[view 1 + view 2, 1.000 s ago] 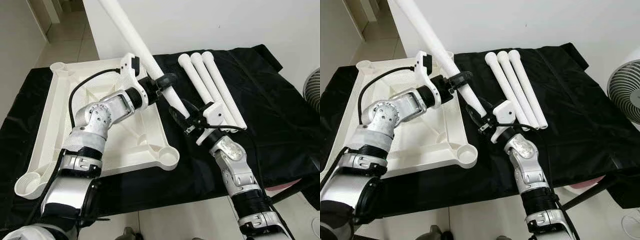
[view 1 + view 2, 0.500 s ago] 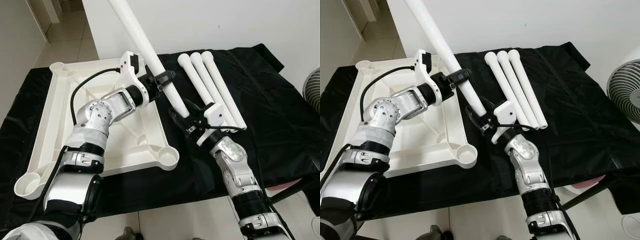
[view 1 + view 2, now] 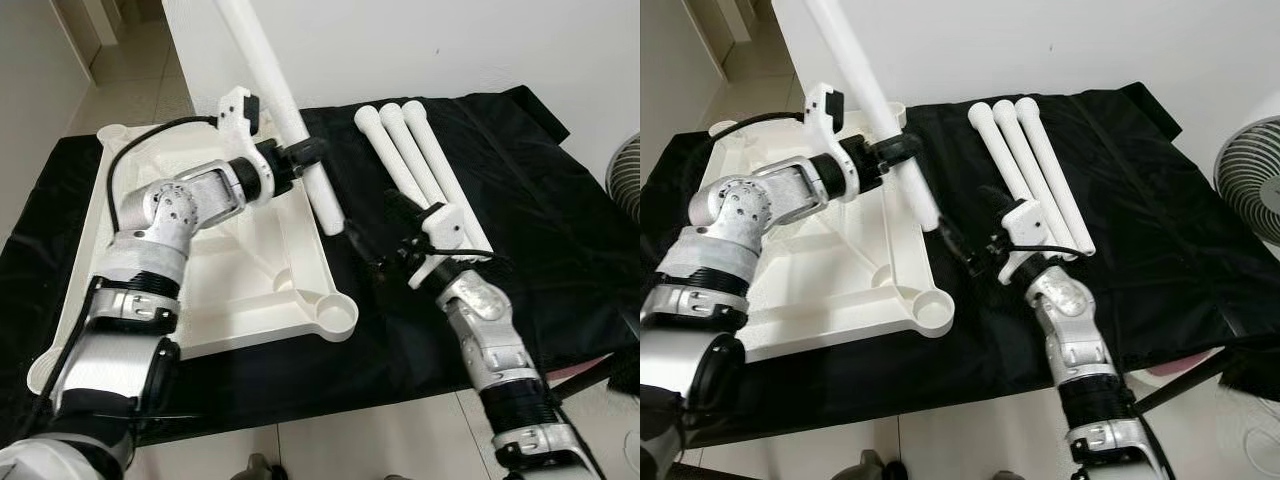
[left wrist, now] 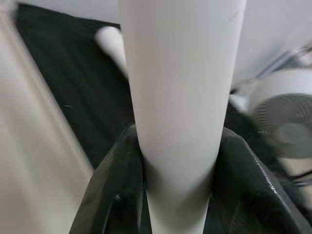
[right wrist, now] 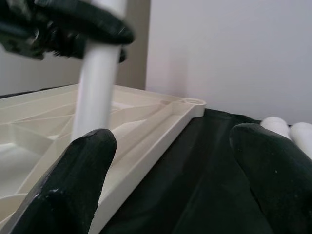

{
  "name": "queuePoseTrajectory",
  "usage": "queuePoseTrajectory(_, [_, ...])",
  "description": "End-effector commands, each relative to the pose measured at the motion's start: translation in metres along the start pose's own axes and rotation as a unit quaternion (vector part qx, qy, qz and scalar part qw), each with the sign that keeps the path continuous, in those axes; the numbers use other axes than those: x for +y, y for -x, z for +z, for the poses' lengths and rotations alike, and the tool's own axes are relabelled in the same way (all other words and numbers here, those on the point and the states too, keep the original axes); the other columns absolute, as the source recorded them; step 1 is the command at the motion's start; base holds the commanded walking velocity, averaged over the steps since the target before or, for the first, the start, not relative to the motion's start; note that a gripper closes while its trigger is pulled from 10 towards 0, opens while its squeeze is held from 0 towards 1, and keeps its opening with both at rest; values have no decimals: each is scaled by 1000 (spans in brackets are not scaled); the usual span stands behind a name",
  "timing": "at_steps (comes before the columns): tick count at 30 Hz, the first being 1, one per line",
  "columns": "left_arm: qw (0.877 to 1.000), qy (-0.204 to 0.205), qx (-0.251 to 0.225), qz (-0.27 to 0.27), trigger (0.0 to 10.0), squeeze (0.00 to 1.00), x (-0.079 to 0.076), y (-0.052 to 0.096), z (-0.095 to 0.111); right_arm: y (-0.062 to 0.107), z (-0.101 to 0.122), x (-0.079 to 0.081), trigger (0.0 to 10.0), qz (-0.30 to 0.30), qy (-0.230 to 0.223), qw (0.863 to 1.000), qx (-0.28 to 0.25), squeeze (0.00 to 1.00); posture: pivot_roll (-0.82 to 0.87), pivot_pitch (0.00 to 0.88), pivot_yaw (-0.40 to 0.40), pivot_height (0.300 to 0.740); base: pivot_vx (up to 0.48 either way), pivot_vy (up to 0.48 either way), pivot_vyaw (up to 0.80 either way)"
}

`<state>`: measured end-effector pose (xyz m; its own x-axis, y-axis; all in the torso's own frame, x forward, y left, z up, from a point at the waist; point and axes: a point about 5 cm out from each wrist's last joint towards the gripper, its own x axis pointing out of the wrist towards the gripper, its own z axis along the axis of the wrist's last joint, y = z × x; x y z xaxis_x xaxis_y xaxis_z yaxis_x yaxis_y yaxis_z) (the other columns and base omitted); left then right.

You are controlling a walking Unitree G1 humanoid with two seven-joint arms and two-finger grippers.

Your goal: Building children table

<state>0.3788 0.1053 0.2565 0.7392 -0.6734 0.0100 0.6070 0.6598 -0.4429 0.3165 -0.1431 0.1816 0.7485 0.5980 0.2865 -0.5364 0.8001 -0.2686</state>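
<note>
My left gripper [image 3: 303, 158] is shut on a long white table leg [image 3: 285, 110], which slants up past the top of the left eye view. Its lower end hangs over the right rim of the upturned white tabletop [image 3: 120, 200]. In the left wrist view the leg [image 4: 180, 97] sits between the black fingers [image 4: 112, 195]. My right gripper [image 3: 378, 228] stands open just right of the leg's lower end, holding nothing. Its fingers [image 5: 73, 195] frame the tabletop's rim [image 5: 156, 114]. Three more white legs [image 3: 425, 170] lie side by side on the black cloth [image 3: 530, 200].
The black cloth covers a low table whose front edge [image 3: 400, 395] lies near me, with tiled floor below. A white wall [image 3: 450, 40] rises behind. A fan [image 3: 1250, 170] stands at the right. The tabletop has round leg sockets at its corners [image 3: 335, 315].
My left arm has swung the leg to the left, so its lower end is now over the tabletop's rim. The right gripper has come away from the leg's end and drawn back.
</note>
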Motion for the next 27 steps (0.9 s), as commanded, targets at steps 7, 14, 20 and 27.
queuePoseTrajectory(7, [992, -86, 45, -85, 10000, 0, 6, 11, -1, 0, 3, -5, 10000, -1, 46, 999, 3, 0, -107, 75, 108, 740, 0, 0, 0])
queuePoseTrajectory(14, [975, -84, 124, -163, 10000, 0, -12, 21, -19, -3, 6, -25, 10000, -19, 169, 985, 28, 0, -107, 75, 108, 740, 0, 0, 0])
queuePoseTrajectory(20, [961, -103, 166, -197, 10000, 0, -22, 25, -27, -7, 16, -39, 10000, -49, 284, 957, 28, 0, -99, 79, 106, 740, 0, 0, 0])
queuePoseTrajectory(27, [939, -119, 237, -219, 10000, 0, -35, 29, -39, -16, 27, -46, 10000, -49, 454, 889, 19, 0, -93, 78, 105, 740, 0, 0, 0])
